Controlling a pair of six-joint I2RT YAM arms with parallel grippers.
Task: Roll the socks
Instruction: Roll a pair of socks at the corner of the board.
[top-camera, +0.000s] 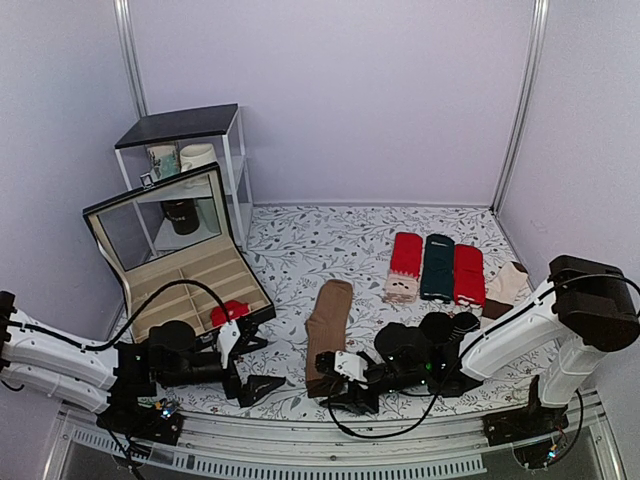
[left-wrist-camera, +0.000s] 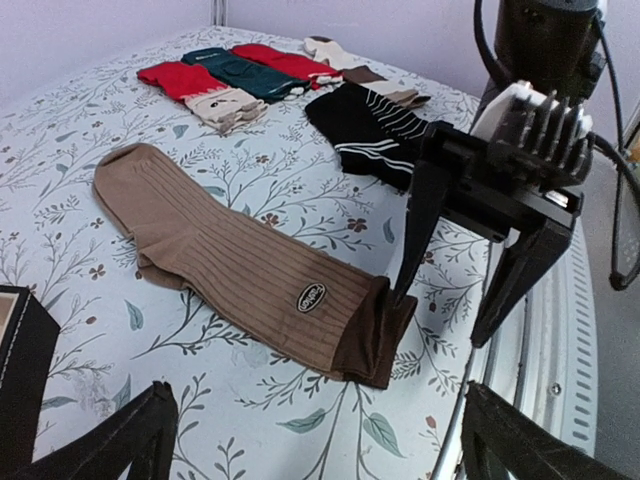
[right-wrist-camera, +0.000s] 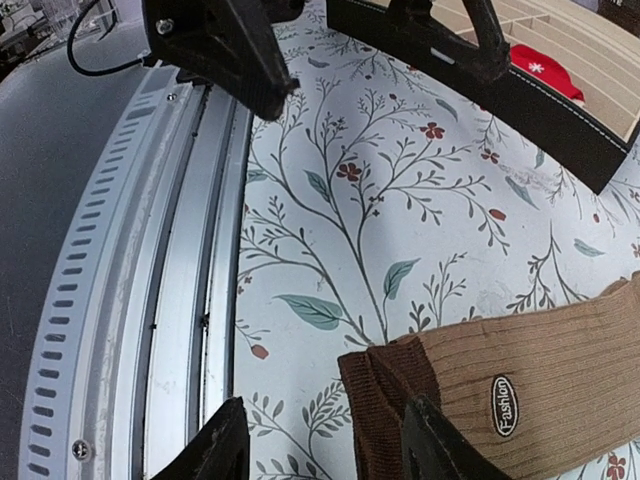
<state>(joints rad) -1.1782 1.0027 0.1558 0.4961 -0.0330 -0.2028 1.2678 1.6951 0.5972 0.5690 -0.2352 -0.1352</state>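
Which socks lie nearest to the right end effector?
The long brown socks: their dark cuff lies at the right end effector; the red socks and dark green socks lie farther back.

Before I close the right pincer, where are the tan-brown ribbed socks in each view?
Top external: long tan-brown ribbed knitted socks, near centre, lying front to back.
Left wrist: socks, diagonal from upper left to lower centre.
Right wrist: socks, bottom right corner.
Shared landmark: their dark brown cuff.
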